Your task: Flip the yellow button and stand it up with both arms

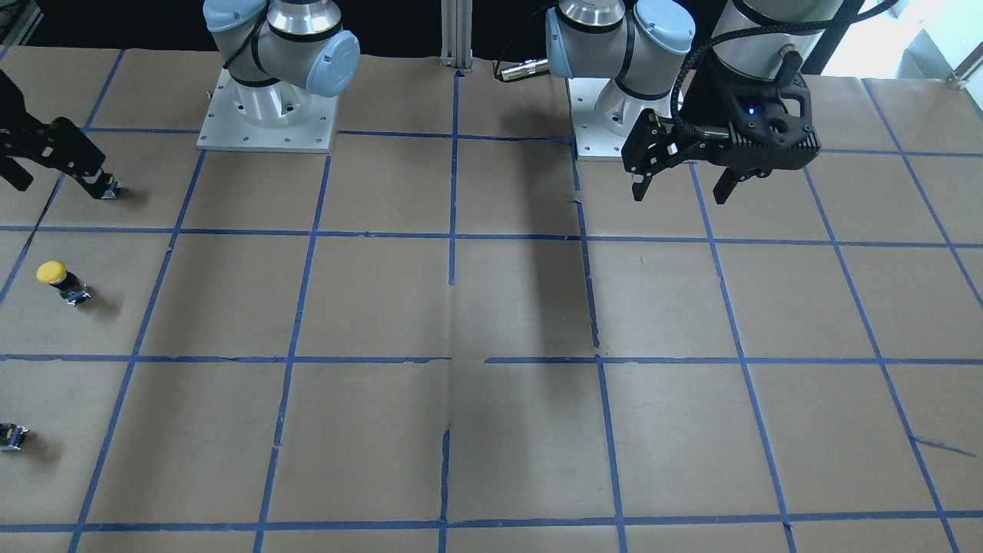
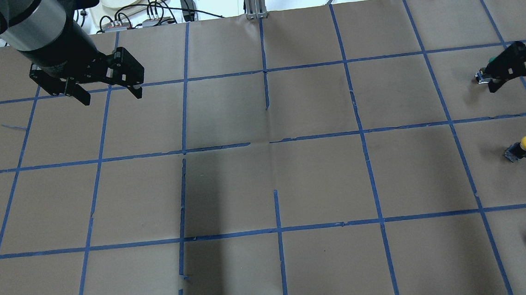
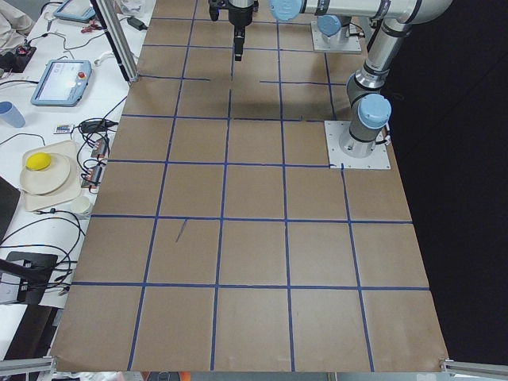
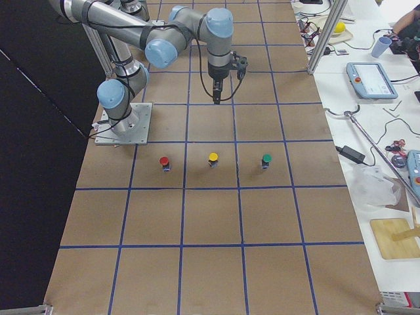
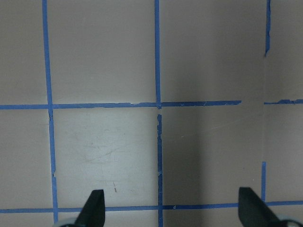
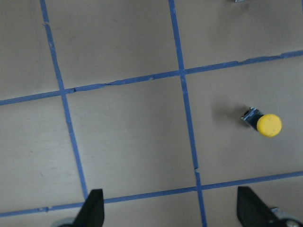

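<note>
The yellow button (image 2: pixel 522 148) has a round yellow cap on a dark base and appears to stand cap up near the table's right end. It also shows in the front view (image 1: pixel 61 281), the right side view (image 4: pixel 212 158) and the right wrist view (image 6: pixel 263 123). My right gripper (image 2: pixel 488 82) is open and empty, raised above the table, with the button off to one side of its fingers (image 6: pixel 94 208). My left gripper (image 2: pixel 111 97) is open and empty, high over the table's far left part (image 1: pixel 680 193).
A red-capped button (image 4: pixel 164 161) and a green-capped button (image 4: pixel 266 159) stand on either side of the yellow one. The brown paper table (image 2: pixel 266 189) has a blue tape grid. Tablets, cables and dishes lie beyond the far edge.
</note>
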`<state>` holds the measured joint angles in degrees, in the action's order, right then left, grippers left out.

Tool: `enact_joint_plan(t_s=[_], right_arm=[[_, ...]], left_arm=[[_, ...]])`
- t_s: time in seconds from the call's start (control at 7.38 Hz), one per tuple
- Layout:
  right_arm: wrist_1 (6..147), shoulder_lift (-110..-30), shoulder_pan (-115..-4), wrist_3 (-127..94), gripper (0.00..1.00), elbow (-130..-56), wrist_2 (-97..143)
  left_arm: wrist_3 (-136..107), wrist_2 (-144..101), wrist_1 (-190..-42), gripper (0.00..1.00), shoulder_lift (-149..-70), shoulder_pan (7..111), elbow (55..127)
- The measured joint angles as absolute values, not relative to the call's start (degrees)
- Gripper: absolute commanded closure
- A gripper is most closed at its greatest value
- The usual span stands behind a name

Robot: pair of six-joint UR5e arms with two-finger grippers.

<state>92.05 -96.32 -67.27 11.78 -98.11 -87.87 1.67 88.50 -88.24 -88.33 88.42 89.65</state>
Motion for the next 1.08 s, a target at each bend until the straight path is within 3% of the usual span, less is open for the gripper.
enact_joint_plan(t_s=[0.41,1.08], right_arm=[[84.97,-96.43,-83.02,-6.08,0.0,-90.55,-88.89],[84.8,-97.42,-88.61,-8.01,0.0,-94.0,-88.87]], left_arm=[[1.67,88.64,-88.24,0.01,-88.33,88.42,89.65],[1.65,88.01,-91.09,0.0,-89.52,88.09,86.76]])
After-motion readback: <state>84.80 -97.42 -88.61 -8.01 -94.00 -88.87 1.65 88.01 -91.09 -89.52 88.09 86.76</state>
